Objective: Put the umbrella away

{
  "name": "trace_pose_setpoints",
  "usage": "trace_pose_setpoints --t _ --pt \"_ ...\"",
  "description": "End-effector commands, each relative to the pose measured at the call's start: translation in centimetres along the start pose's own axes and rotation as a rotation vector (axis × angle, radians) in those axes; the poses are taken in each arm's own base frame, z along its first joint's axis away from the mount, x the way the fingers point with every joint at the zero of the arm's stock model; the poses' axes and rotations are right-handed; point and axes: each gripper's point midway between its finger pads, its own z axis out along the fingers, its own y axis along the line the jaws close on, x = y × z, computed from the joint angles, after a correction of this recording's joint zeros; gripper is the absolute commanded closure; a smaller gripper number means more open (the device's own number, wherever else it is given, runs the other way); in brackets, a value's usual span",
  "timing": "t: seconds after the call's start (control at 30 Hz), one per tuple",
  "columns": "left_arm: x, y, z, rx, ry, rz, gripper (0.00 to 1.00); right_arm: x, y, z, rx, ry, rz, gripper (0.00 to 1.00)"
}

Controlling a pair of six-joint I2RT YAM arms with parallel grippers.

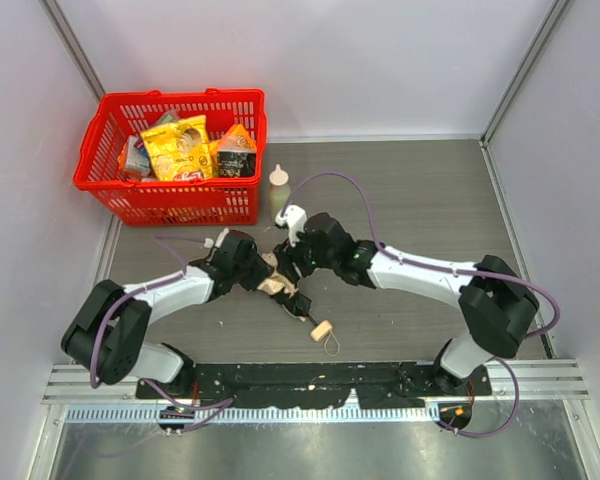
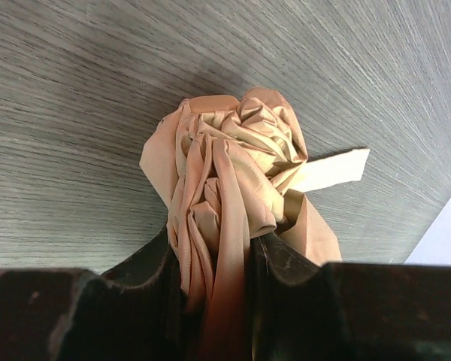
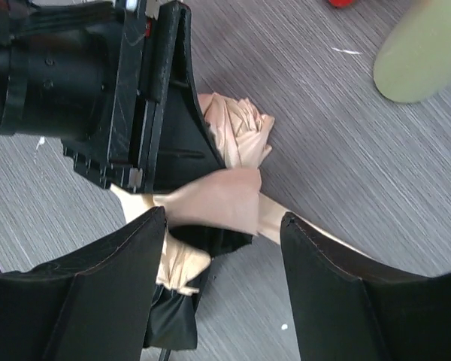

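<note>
left gripper (image 2: 214, 252): you pinch the umbrella (image 2: 233, 150) cloth tight.
right gripper (image 3: 224, 256): your fingers stand wide around it.
table (image 1: 430, 200): grey; red basket (image 1: 180, 205) at eleven o'clock.

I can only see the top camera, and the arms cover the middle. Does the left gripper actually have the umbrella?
Observer: Yes. On the left wrist camera the left gripper is closed on the bunched beige canopy of the umbrella.
Operator: And the right one?
Observer: Its wrist camera shows the right gripper open, one finger on either side of a flat fabric strap, not pinching it.
Operator: Is the bottle touching anything?
Observer: No. In the right wrist view the pale green bottle stands apart from the umbrella, with a gap between them.
</note>
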Motion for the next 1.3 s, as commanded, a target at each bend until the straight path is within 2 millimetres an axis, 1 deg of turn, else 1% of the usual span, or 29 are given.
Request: trace_pose_setpoints --t 0.0,0.03,0.07,0.17,0.23,0.27,0.3,0.33,0.47,0.5,0.53,0.57,0.6,0.63,0.67,0.7,0.77,0.8,0.87,0.93,0.97,1.0,1.03,1.07,1.1,1.13,1.17,1.23,1.27 --pt "0.6 3.6 -0.4 -0.143 0.025 0.021 1.00 0.6 1.6 1.8 -0.114 0.039 -0.049 0.33" --pt "0.6 3.6 -0.5 -0.154 0.026 0.021 1.00 1.0 2.1 2.0 -0.129 0.051 -0.052 0.33" --pt "0.5 3.3 -0.5 -0.154 0.025 0.020 1.00 0.9 2.7 2.4 -0.141 0.031 -0.068 0.33" --pt "0.4 3.3 -0.4 -0.165 0.025 0.016 1.00 2.4 4.4 2.9 -0.161 0.054 -0.096 0.33" --pt "0.4 3.3 -0.4 -0.177 0.025 0.009 1.00 3.4 4.9 3.2 -0.149 0.065 -0.093 0.33" --pt "0.4 3.4 -0.4 -0.191 0.029 -0.005 1.00 4.5 4.9 3.3 -0.142 0.080 -0.093 0.33" --pt "0.5 3.6 -0.4 -0.207 0.030 -0.008 1.00 4.3 5.3 3.3 -0.137 0.063 -0.096 0.32" --pt "0.5 3.8 -0.3 -0.226 0.030 -0.024 1.00 5.0 5.3 3.3 -0.134 0.070 -0.100 0.33" --pt "0.5 4.4 -0.1 -0.287 0.034 -0.058 1.00 5.4 6.7 3.2 -0.111 0.067 -0.137 0.32" --pt "0.5 4.6 -0.1 -0.299 0.036 -0.067 1.00 5.6 7.0 3.2 -0.103 0.070 -0.115 0.32" --pt "0.7 4.7 -0.1 -0.309 0.039 -0.076 1.00 5.7 7.1 3.3 -0.101 0.072 -0.114 0.31" --pt "0.6 4.7 -0.1 -0.313 0.034 -0.085 1.00 6.3 6.5 3.6 -0.057 0.093 -0.119 0.31" --pt "0.7 4.7 -0.1 -0.318 0.038 -0.096 1.00 6.2 5.8 3.9 0.007 0.095 -0.128 0.31" --pt "0.8 4.7 -0.1 -0.321 0.043 -0.105 1.00 7.5 5.3 4.3 0.041 0.134 -0.149 0.30" --pt "0.8 4.7 -0.2 -0.325 0.045 -0.117 1.00 7.3 5.0 4.5 0.080 0.138 -0.164 0.31" --pt "0.9 4.8 -0.2 -0.334 0.046 -0.124 1.00 8.1 4.3 4.8 0.149 0.159 -0.199 0.31" --pt "1.0 5.0 -0.4 -0.351 0.047 -0.146 1.00 9.4 3.3 5.1 0.224 0.187 -0.231 0.32" --pt "1.0 5.0 -0.4 -0.354 0.049 -0.154 1.00 9.8 2.9 5.2 0.252 0.196 -0.240 0.34" --pt "1.2 5.0 -0.4 -0.356 0.058 -0.163 1.00 11.6 2.4 5.8 0.267 0.225 -0.235 0.40" --pt "1.3 5.0 -0.5 -0.357 0.059 -0.167 1.00 12.7 2.3 6.0 0.268 0.231 -0.224 0.49" --pt "1.3 5.0 -0.5 -0.356 0.059 -0.167 1.00 13.0 2.2 6.0 0.269 0.228 -0.220 0.60" --pt "1.3 5.1 -0.6 -0.358 0.058 -0.168 1.00 13.4 2.0 6.1 0.278 0.231 -0.209 0.64" --pt "1.3 5.0 -0.6 -0.354 0.060 -0.170 1.00 13.7 2.0 6.1 0.271 0.233 -0.203 0.71" --pt "1.4 5.1 -0.7 -0.354 0.061 -0.170 1.00 14.3 1.8 6.3 0.266 0.244 -0.187 0.75" --pt "1.5 5.1 -0.7 -0.354 0.064 -0.172 1.00 14.7 1.7 6.3 0.262 0.252 -0.177 0.84" --pt "1.5 5.0 -0.7 -0.345 0.066 -0.177 1.00 15.1 1.6 6.6 0.238 0.260 -0.150 0.88" --pt "1.5 4.9 -0.7 -0.338 0.065 -0.174 1.00 15.6 1.6 6.5 0.227 0.268 -0.136 0.99" --pt "1.4 4.5 -0.5 -0.299 0.066 -0.152 1.00 16.1 1.6 6.5 0.170 0.277 -0.083 0.99" --pt "1.3 4.3 -0.4 -0.281 0.059 -0.134 1.00 15.5 2.0 6.6 0.112 0.255 -0.039 0.99"
